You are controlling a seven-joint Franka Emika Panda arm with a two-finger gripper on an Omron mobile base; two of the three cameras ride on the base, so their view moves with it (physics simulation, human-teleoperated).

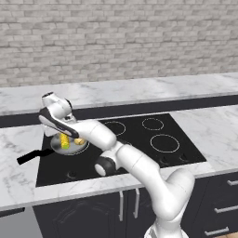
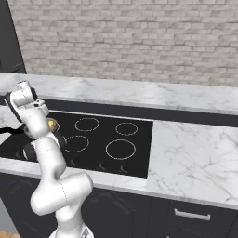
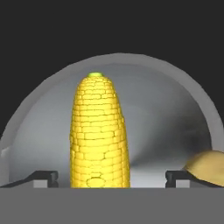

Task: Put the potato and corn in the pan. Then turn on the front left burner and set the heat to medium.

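Hovering over the pan [image 3: 175, 83] on the black cooktop [image 1: 139, 139], the gripper [image 3: 111, 178] stands spread wide, the corn [image 3: 99, 135] lying between its fingertips [image 3: 43, 177], the potato [image 3: 209, 165] just beside, both inside.

between fingertips: corn [image 3: 99, 133] fills gap | beside one tip: potato [image 3: 209, 168] close | around: pan [image 3: 183, 83] rim walls both in | beyond rim: free
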